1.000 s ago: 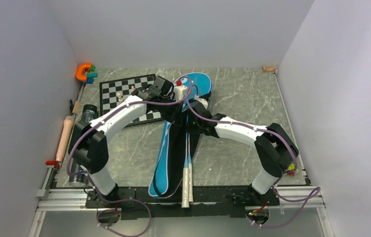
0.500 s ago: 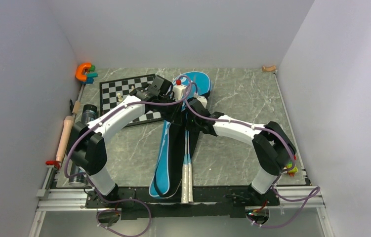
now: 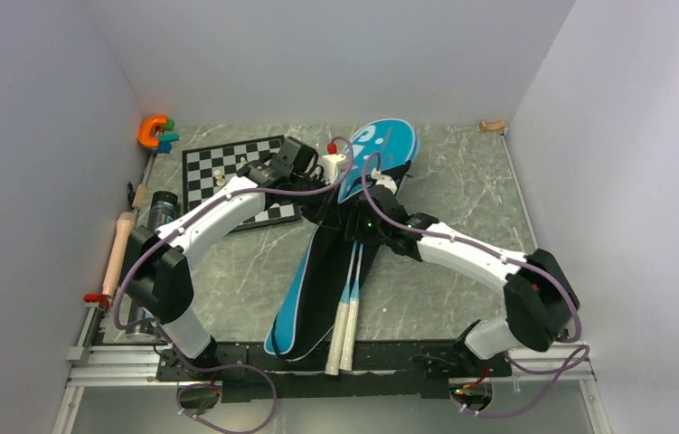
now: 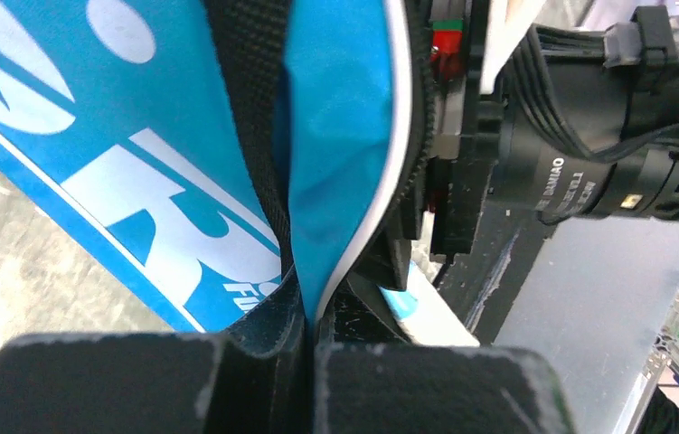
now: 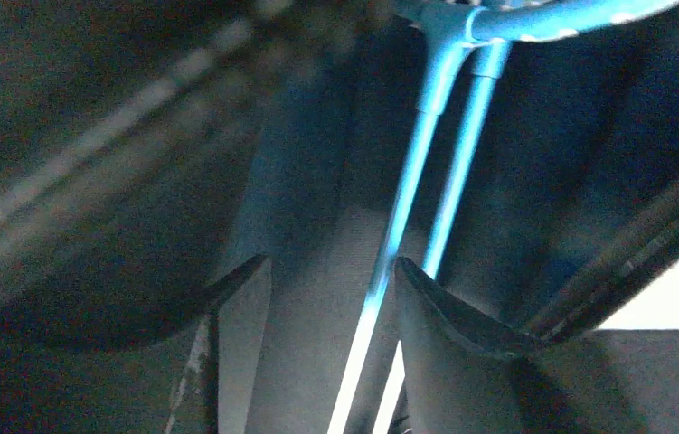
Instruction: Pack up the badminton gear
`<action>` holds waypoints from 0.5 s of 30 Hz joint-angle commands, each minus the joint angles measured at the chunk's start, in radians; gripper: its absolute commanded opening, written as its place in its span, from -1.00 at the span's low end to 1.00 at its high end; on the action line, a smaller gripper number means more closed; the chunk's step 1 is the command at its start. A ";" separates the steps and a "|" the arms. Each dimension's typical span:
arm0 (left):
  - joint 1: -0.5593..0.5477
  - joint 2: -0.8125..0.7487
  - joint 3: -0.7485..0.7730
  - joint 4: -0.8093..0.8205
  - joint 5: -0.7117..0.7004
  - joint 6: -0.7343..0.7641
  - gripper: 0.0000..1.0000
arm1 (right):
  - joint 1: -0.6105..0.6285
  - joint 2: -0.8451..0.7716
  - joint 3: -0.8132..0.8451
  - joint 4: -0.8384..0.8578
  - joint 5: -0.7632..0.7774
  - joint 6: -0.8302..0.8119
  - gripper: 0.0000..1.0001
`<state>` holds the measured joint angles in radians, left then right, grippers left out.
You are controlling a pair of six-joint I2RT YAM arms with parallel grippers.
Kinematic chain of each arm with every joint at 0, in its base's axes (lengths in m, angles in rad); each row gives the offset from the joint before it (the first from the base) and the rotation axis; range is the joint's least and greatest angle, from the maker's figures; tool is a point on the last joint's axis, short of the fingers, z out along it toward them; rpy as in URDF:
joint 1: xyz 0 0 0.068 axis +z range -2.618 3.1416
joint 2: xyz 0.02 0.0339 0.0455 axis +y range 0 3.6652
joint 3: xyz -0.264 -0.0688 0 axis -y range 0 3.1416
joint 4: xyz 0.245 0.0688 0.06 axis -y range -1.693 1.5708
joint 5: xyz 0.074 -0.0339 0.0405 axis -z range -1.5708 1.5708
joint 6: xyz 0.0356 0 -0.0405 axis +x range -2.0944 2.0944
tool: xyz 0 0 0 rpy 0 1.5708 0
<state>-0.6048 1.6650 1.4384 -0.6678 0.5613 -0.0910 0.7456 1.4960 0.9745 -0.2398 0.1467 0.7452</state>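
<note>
The blue bag point(image 3: 381, 149) lettered in white lies slantwise from the back centre to the near edge. Two rackets lie inside it, their beige handles point(image 3: 343, 330) sticking out at the near end. My left gripper point(image 3: 317, 201) is shut on the bag's blue flap edge point(image 4: 335, 181) and holds it up. My right gripper point(image 3: 360, 226) is inside the dark bag. It stands open point(image 5: 331, 280), with one light-blue racket shaft point(image 5: 408, 208) running loose between its fingers. A long black tube point(image 3: 162, 208) lies at the left, partly behind the left arm.
A chessboard point(image 3: 218, 167) with small pale pieces lies at the back left, under the left forearm. An orange clamp point(image 3: 152, 131) sits in the back left corner. A beige-handled tool point(image 3: 120, 246) lies along the left rail. A small wooden piece point(image 3: 492, 126) lies at the back right.
My right gripper has opened inside the bag. The bag's head has swung to the right, the handles shifted slightly left, and the right elbow has moved out to the right.
</note>
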 commanded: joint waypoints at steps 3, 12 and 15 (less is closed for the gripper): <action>-0.003 -0.033 0.014 -0.004 0.036 -0.004 -1.00 | -0.027 -0.206 -0.080 0.064 -0.030 -0.002 0.28; -0.004 -0.008 0.019 -0.006 0.034 -0.011 -1.00 | -0.054 -0.315 -0.197 0.132 -0.192 -0.001 0.40; -0.008 -0.004 0.019 -0.006 0.033 -0.013 -1.00 | -0.055 -0.335 -0.187 0.103 -0.189 0.004 0.29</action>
<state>-0.6064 1.6691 1.4376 -0.7162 0.5594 -0.0944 0.6937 1.1934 0.7856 -0.1787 0.0158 0.7441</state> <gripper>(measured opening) 0.041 0.672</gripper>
